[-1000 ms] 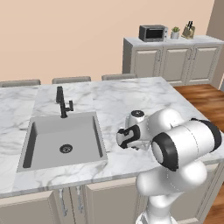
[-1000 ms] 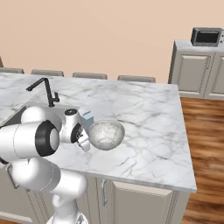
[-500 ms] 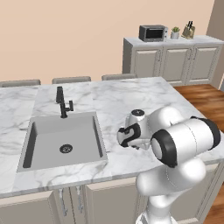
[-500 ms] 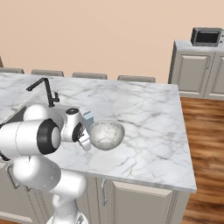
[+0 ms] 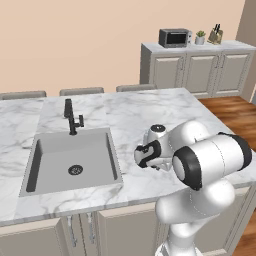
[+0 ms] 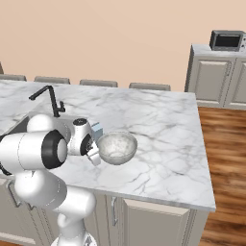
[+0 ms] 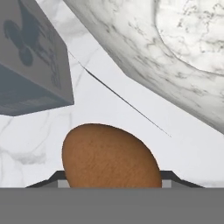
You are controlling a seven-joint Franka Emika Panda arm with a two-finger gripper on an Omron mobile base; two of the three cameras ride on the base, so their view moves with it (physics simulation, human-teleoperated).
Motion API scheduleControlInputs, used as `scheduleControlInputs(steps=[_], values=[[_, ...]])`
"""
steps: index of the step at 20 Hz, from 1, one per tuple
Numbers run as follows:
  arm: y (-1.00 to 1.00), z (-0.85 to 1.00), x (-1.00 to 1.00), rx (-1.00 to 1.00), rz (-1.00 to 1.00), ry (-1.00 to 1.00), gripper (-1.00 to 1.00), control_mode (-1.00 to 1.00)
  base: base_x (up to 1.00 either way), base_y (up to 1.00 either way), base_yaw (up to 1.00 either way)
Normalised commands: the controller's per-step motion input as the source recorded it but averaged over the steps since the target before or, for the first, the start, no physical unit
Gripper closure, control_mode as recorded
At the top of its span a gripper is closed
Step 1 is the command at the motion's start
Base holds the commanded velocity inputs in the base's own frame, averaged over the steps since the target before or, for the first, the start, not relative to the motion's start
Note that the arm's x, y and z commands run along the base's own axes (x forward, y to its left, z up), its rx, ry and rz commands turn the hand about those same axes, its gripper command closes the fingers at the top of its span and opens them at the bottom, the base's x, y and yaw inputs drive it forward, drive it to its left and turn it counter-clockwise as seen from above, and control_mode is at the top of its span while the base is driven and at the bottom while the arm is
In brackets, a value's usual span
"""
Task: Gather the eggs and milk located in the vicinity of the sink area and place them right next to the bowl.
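Marble island top (image 6: 163,125) w/ grey veining, beige wall behind, wood floor to the robot's right, cabinets at the back w/ microwave (image 5: 174,37) on them. Sink (image 5: 75,160) is recessed in the counter, round drain in the middle, black faucet (image 5: 71,116) at its back edge. Arm is folded low over the counter btwn sink and bowl (image 6: 116,147); gripper (image 6: 94,154) sits right at the bowl's near-left side in the right base view, wrist pointing down. Hand view: brown egg (image 7: 111,156) sits dead centre btwn the finger tips (image 7: 52,178), tips hug it on both sides at a narrow-ish gap, so fingers are closed on the egg. Can't tell from that view whether egg touches the marble or is slightly off it. Bowl wall (image 7: 144,57) runs across upper right of the hand view, speckled inside visible past the rim, close to the egg but not touching. Milk (image 7: 30,65) is at upper left in the hand view, blue-grey side w/ print facing cam, standing on the marble, near the egg w/ a strip of bare counter btwn them. Right base view shows the milk (image 6: 97,129) as a small pale-blue corner just behind the wrist, just left of the bowl. So egg, milk, bowl all clustered together right of the sink. Bowl upright on counter.
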Motion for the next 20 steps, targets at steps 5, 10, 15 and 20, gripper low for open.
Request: scheduleControlInputs(steps=[5, 10, 15, 20], values=[[0.00, -0.01, 0.00, 0.00, 0.00, 0.00, -1.00, -1.00, 0.00, 0.00, 0.00], [0.00, 0.00, 0.00, 0.00, 0.00, 0.00, -1.00, -1.00, 0.00, 0.00, 0.00], [0.00, 0.01, 0.00, 0.00, 0.00, 0.00, -1.00, -1.00, 0.00, 0.00, 0.00], [0.00, 0.10, -0.01, 0.00, 0.00, 0.00, -1.00, -1.00, 0.00, 0.00, 0.00]])
